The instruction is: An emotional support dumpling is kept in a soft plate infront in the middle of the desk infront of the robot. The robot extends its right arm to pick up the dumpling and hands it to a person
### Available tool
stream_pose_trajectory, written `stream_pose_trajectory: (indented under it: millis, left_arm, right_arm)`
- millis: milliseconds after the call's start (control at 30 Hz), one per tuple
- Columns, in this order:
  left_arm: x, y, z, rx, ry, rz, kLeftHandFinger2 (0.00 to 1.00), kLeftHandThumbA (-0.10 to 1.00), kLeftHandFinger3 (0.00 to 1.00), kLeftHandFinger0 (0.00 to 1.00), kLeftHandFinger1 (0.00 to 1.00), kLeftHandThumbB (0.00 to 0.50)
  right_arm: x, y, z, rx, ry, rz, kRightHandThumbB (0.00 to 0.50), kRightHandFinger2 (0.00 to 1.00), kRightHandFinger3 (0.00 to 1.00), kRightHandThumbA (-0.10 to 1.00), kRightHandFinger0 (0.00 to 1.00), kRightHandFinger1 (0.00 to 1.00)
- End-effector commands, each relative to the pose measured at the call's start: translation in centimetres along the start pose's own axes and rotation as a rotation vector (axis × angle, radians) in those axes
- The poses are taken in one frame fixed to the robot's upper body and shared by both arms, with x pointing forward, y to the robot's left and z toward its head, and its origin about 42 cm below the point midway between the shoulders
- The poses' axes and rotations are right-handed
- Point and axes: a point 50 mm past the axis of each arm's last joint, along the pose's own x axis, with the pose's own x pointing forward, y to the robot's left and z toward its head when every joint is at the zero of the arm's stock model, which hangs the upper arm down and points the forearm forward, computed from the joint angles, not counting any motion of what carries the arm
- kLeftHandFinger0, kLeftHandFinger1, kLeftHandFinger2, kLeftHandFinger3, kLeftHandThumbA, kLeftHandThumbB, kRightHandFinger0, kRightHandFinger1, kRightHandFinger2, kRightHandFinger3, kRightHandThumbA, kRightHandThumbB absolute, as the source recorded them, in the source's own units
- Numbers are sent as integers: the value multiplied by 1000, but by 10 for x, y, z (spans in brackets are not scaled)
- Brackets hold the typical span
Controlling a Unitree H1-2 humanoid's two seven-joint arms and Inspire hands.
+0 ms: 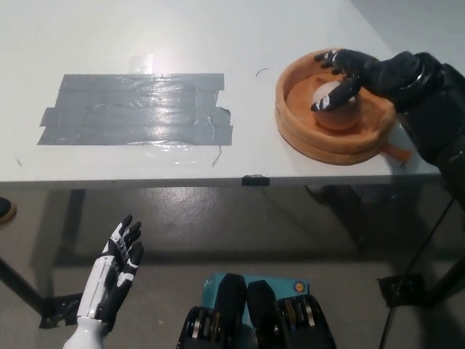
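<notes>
White dumpling (pixel 328 95) | under right robot hand (pixel 347 73) | in plate (pixel 305 131)

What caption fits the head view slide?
Black right hand curls over white dumpling in orange plate; left hand rests below desk.

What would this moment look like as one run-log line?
right hand: closing around dumpling in plate | left hand: idle, open, below desk

White dumpling (pixel 328 93) inside orange soft plate (pixel 298 127)
</notes>
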Motion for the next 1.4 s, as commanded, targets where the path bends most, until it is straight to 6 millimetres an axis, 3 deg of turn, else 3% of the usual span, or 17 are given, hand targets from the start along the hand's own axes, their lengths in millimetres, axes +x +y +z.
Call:
stream_pose_trajectory:
  millis: [0,333,433,533,667,700,733,767,800,967,1000,1033,1067,1100,1167,1200,1367]
  left_arm:
    - [6,4,15,12,-87,-12,1000,801,1000,1000,1000,357]
    - [6,3,15,7,-85,-14,1000,802,1000,1000,1000,357]
    - [8,4,16,7,-90,-18,1000,805,1000,1000,1000,351]
    - [10,4,16,10,-94,-19,1000,806,1000,1000,1000,351]
    - [10,4,17,7,-91,-23,1000,809,1000,1000,1000,351]
    - [11,4,17,9,-88,-24,1000,816,1000,1000,1000,353]
    - [13,5,18,10,-91,-23,1000,817,1000,1000,1000,353]
    - [14,5,18,10,-94,-22,1000,817,1000,1000,1000,353]
    - [15,4,19,7,-95,-20,1000,816,1000,1000,1000,355]
    - [19,6,20,13,-110,-24,1000,821,1000,1000,1000,344]
    - [19,6,20,9,-110,-26,1000,815,1000,1000,1000,337]
    - [20,6,20,3,-109,-28,1000,811,1000,1000,1000,336]
    - [20,6,20,3,-109,-29,1000,809,1000,1000,1000,335]
    - [21,7,20,7,-112,-28,1000,807,1000,1000,1000,332]
    - [23,7,21,18,-120,-26,1000,809,1000,1000,1000,331]
    - [24,7,21,17,-117,-27,1000,817,1000,1000,1000,340]
    - [27,7,21,16,-120,-29,1000,821,1000,1000,1000,342]
  right_arm:
    - [-7,-25,22,-80,-2,-37,472,1000,1000,810,1000,1000]
    - [-1,-11,11,-231,49,19,492,1000,1000,900,1000,1000]
    - [0,-12,9,-295,106,16,500,1000,1000,833,1000,1000]
    - [0,-12,8,-332,160,28,489,1000,1000,743,1000,1000]
    - [0,-9,5,-476,256,124,424,1000,1000,457,1000,1000]
    - [0,-9,3,-443,288,118,403,1000,1000,219,1000,1000]
    - [0,-10,2,-455,290,106,376,671,1000,104,639,618]
    - [0,-10,0,-499,288,95,271,407,953,-77,76,228]
    - [1,-8,-3,-563,285,74,163,386,1000,-99,3,186]
    - [1,-12,-8,-526,190,-70,160,491,1000,-100,64,314]
    - [1,-12,-8,-526,189,-71,107,591,1000,-100,139,459]
    - [0,-16,-8,-487,149,-111,136,710,963,-100,211,600]
    - [0,-18,-8,-459,122,-131,137,697,651,-100,196,606]
    - [-1,-20,-7,-442,104,-140,146,847,611,-100,141,667]
    - [-4,-26,-2,-411,67,-155,135,1000,737,-100,111,707]
    - [-5,-29,1,-384,42,-160,136,1000,841,-100,218,830]
    - [-13,-45,23,-223,-114,-216,173,1000,1000,-100,313,890]
